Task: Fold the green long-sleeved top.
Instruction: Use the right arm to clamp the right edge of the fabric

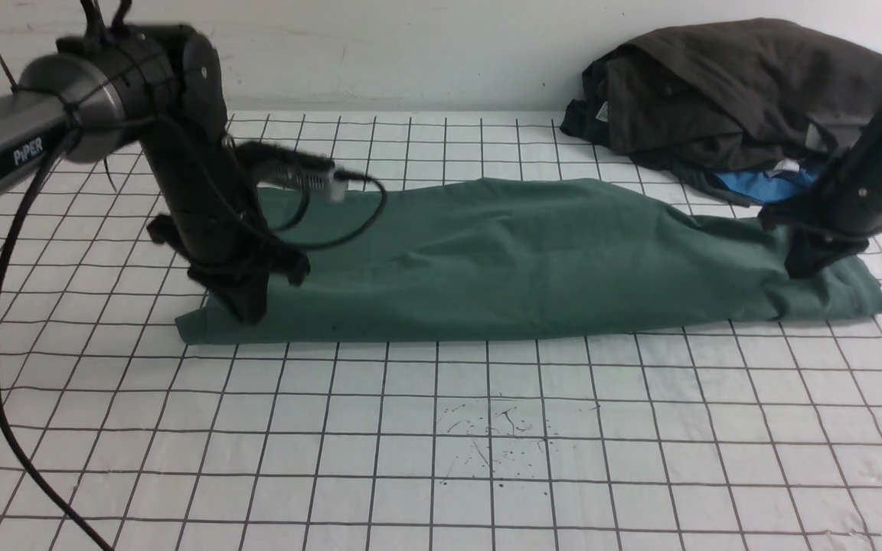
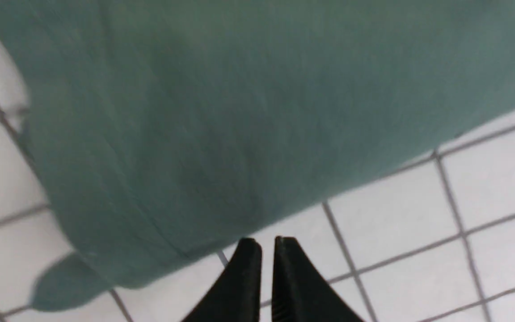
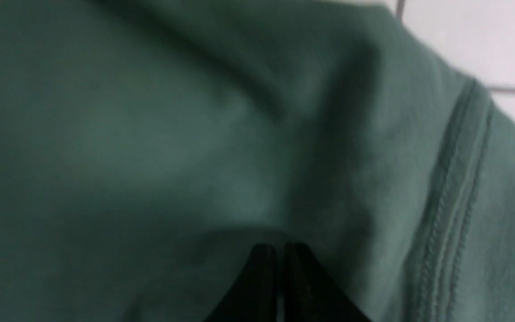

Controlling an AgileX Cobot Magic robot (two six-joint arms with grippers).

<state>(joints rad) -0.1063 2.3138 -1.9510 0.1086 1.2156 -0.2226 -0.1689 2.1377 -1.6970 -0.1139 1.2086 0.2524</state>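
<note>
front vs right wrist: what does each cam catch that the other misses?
Front only: the whole top lying as a long band, the left end effector at its left end, and the dark garment and blue garment behind. Right wrist only: a stitched seam close up, and the right end effector with its tips together. Both: the top and the gridded table.

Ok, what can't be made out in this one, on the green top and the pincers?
Green long-sleeved top: neck label and chest print show in no view; it lies folded in a long band.
Right pincer: shut against blurred cloth in the right wrist view; whether fabric is pinched cannot be told.
Left pincer: only a dark shape in the front view.
Blue garment: mostly hidden under the dark garment.
</note>
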